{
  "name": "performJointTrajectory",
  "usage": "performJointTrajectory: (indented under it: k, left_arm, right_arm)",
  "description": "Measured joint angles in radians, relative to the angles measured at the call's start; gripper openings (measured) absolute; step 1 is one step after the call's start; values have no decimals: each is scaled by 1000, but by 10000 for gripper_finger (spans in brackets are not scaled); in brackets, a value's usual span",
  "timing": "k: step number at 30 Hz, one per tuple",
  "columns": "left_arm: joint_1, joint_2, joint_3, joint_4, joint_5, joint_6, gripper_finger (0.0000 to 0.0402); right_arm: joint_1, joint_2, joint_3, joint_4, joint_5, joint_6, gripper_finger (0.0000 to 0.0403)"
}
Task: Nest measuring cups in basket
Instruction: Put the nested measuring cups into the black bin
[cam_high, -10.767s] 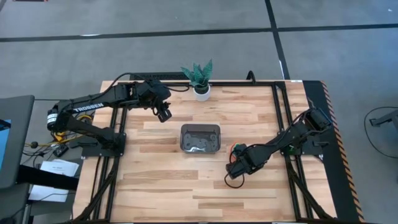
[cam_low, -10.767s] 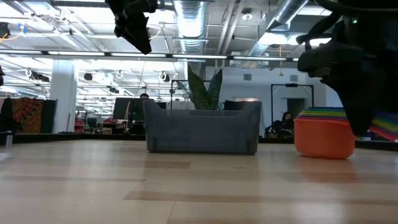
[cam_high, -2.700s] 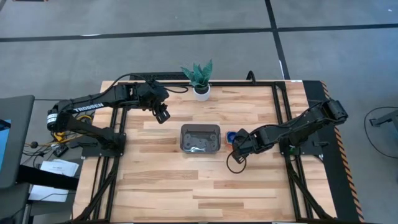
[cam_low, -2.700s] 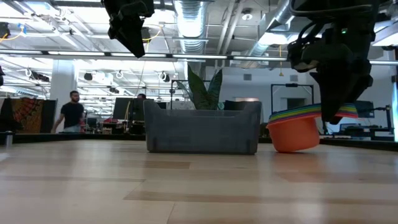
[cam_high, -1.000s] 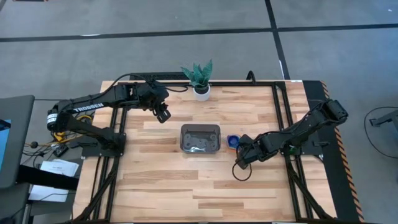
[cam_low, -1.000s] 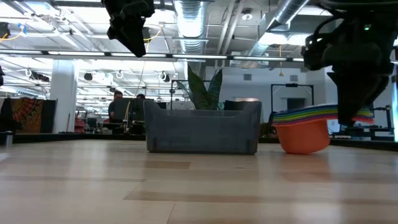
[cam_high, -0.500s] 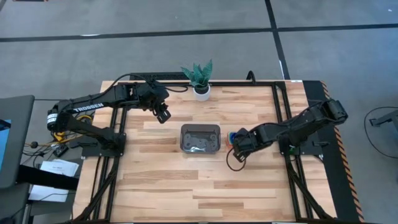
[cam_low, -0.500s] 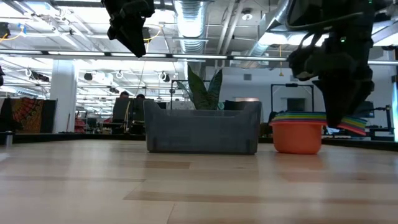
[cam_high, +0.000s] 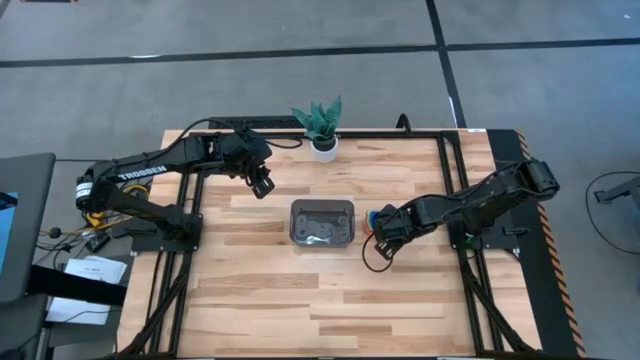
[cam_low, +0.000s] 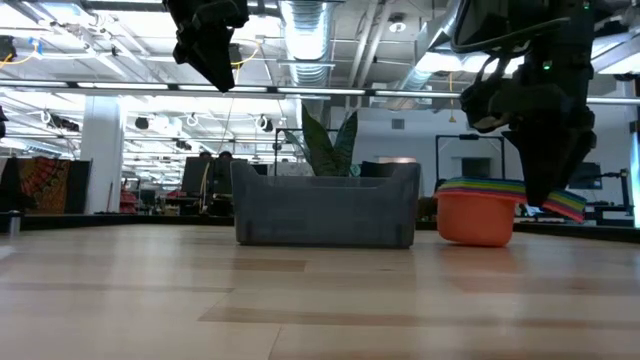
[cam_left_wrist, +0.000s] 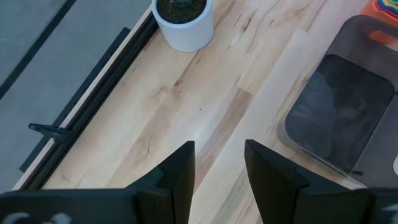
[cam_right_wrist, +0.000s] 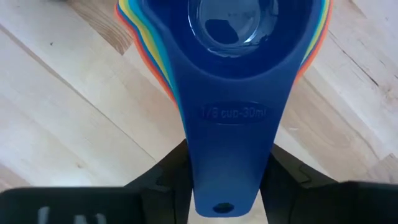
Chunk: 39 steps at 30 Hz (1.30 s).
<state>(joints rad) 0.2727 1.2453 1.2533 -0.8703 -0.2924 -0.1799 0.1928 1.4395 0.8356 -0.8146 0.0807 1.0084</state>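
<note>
The measuring cups (cam_high: 372, 220) are nested in one rainbow stack, orange outermost and a small blue cup on top (cam_right_wrist: 239, 25). The stack stands just right of the basket (cam_high: 322, 222), a dark grey plastic tray that holds no cups. In the low view the orange stack (cam_low: 478, 218) sits level beside the basket (cam_low: 325, 205). My right gripper (cam_high: 380, 234) is shut on the stack's handles. My left gripper (cam_high: 262, 184) hangs open above the table's far left part, near the potted plant; its wrist view shows the basket (cam_left_wrist: 339, 112) beyond its fingers. My right gripper (cam_right_wrist: 230, 180) pinches the stacked handles (cam_right_wrist: 230, 149) between its two fingers, one on each side edge, near their free end. The fingers (cam_low: 548, 185) point almost straight down, across the handles. The stack is upright and level, its orange base (cam_low: 478, 240) seemingly on the table.
A white-potted plant (cam_high: 320, 125) stands at the far edge behind the basket, also in the left wrist view (cam_left_wrist: 183, 18). Black frame rails run along the table's left, right and far sides. Bare wood lies on the near half.
My right gripper has moved toward the basket, a little left and toward the far edge, staying shut on the handles. The stack, tipped a second ago, has come level and now stands closer to the basket's right wall.
</note>
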Motion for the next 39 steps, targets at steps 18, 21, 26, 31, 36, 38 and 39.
performJointTrajectory:
  k: [18,21,26,31,36,38,39]
  left_arm:
    - [0,0,0,-15,5,0,130]
    - [0,0,0,-15,20,1,130]
    - [0,0,0,-15,23,1,130]
    - [0,0,0,-15,23,7,130]
    - [0,0,0,-14,23,7,130]
    - [0,0,0,-14,23,6,130]
    - [0,0,0,-14,22,3,130]
  right_arm:
    - [2,0,0,-1,4,4,166]
    - [2,0,0,-1,4,4,170]
    - [2,0,0,-1,5,3,160]
    - [3,0,2,-1,8,3,162]
    - [13,0,29,-3,46,-12,168]
    - [17,0,43,-4,56,-21,164]
    - [17,0,47,-4,58,-23,161]
